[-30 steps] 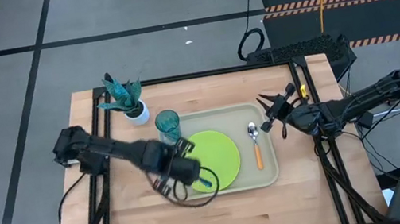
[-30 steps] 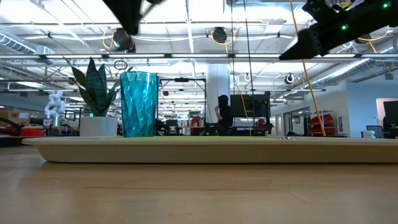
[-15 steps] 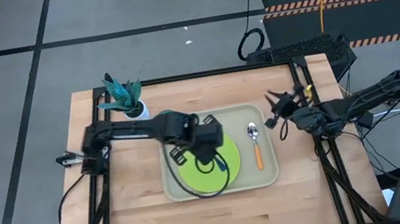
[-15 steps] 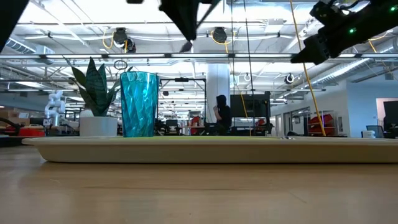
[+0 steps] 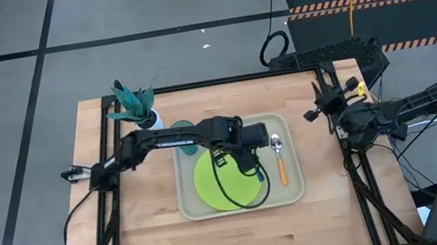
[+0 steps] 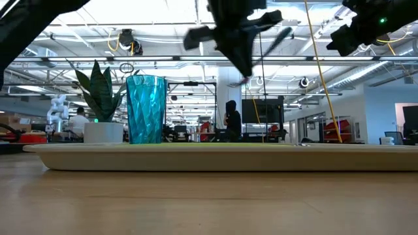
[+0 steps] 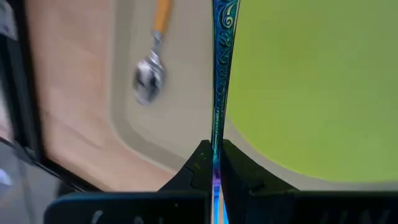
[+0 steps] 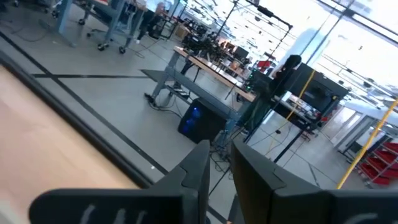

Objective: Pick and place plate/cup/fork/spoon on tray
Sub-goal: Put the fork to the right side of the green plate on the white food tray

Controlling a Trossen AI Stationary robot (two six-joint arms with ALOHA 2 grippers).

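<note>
high view: the large rectangular beige plastic tray (image 5: 299, 187) with rounded corners and a raised rim sits mid-table on the pale wooden table top (image 5: 148, 230), long side running left to right.
left gripper: out over the tray, left gripper (image 5: 252, 154) hangs between the plate and the spoon, above the tray floor.
left grip: clamped tight on the small fork with the light blue patterned handle and purplish end (image 7: 219, 81); the wrist view has the handle pinched between the two dark fingers (image 7: 198, 169), running straight out ahead.
fork position: off the tray floor, held over the strip of beige between the plate's edge and the spoon.
plate: flat round lime-green plate (image 5: 211, 185) lies inside the tray, left of centre, partly under the arm and its cable.
spoon: small spoon with a silver metal bowl and orange handle (image 5: 279, 161) lies flat in the tray's right part, bowl toward the far rim.
cup: small translucent teal-blue ribbed tumbler (image 6: 145, 109) stands upright at the tray's far left corner.
plant: white pot with a green plant (image 5: 139, 110) stands on the table just beyond that corner.
right gripper: right gripper (image 5: 320, 112) waits off the tray at the table's right edge, raised, fingers nearly together with a thin gap, nothing in them.
background: a person (image 6: 233, 121) stands far back in the room.
</note>
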